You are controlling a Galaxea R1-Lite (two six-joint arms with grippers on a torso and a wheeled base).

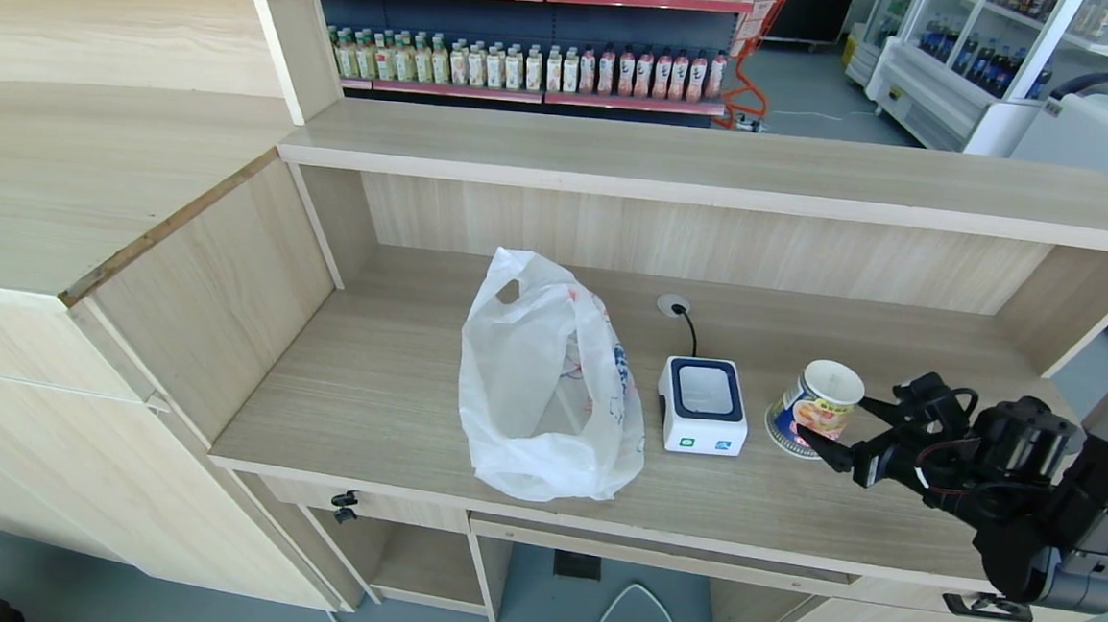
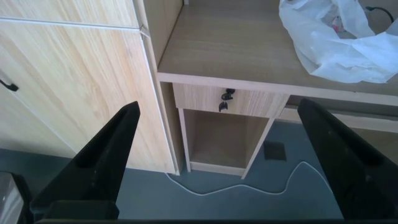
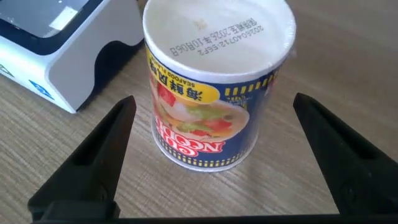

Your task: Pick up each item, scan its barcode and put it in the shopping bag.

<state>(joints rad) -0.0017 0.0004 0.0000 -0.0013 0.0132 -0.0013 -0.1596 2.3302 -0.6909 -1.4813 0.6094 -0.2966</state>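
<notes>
While the left gripper [image 2: 219,107] hangs low before the front edge of the wooden counter [image 2: 236,43], its fingers are spread wide with nothing between them. It faces a keyed drawer [image 2: 227,99] with an open cubby [image 2: 224,140] below.

At the counter's right end, the right gripper [image 1: 836,422] is level with the cup of noodles [image 1: 815,409]. Its fingers [image 3: 93,162] are parted to either side of the cup, both standing apart from its wall.

The cup stands on the counter on its wider end, plain white end up, just right of the scanner [image 1: 702,404]. This white scanner, window facing up, sits between the cup and the shopping bag [image 1: 549,388]. The bag is white plastic and slumped, with its mouth gaping and its handles toward the back.

A black cable [image 1: 688,334] runs from the scanner back to a round port [image 1: 674,304] in the counter. Beyond the raised ledge [image 1: 717,167], store shelves [image 1: 531,64] carry rows of bottles.
</notes>
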